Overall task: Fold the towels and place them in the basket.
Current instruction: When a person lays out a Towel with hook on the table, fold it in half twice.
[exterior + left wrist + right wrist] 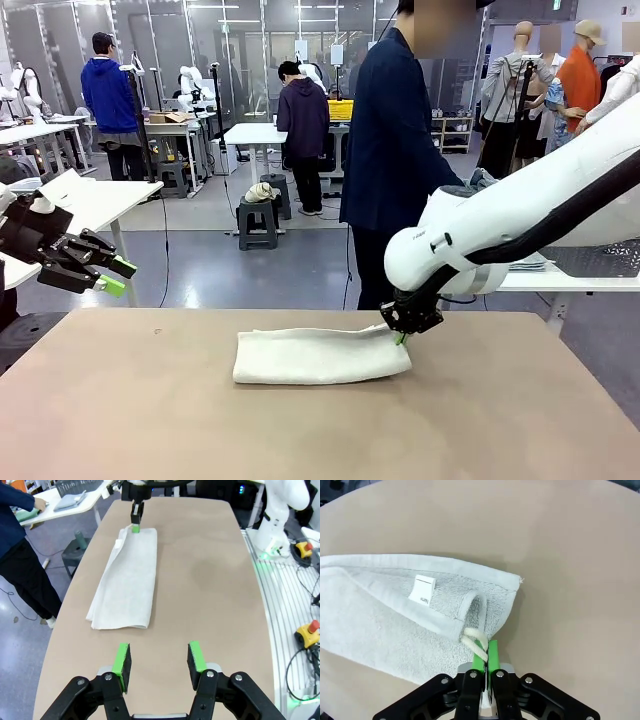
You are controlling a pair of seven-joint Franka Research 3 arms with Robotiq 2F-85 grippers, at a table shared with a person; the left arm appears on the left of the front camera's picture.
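Cream towel (395,615) (white tag (422,590), print unreadable) is pinched at its loop (475,639) by right hand (487,650); left hand (157,655) gapes empty.

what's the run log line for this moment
towel: folded, flat on table | right gripper: shut on towel corner | left gripper: open, empty

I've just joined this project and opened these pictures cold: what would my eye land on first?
A cream-white towel, folded into a long strip, lies in the middle of the table. The right gripper is shut on its looped corner at the strip's right end. The left gripper hangs open and empty at the table's left end.
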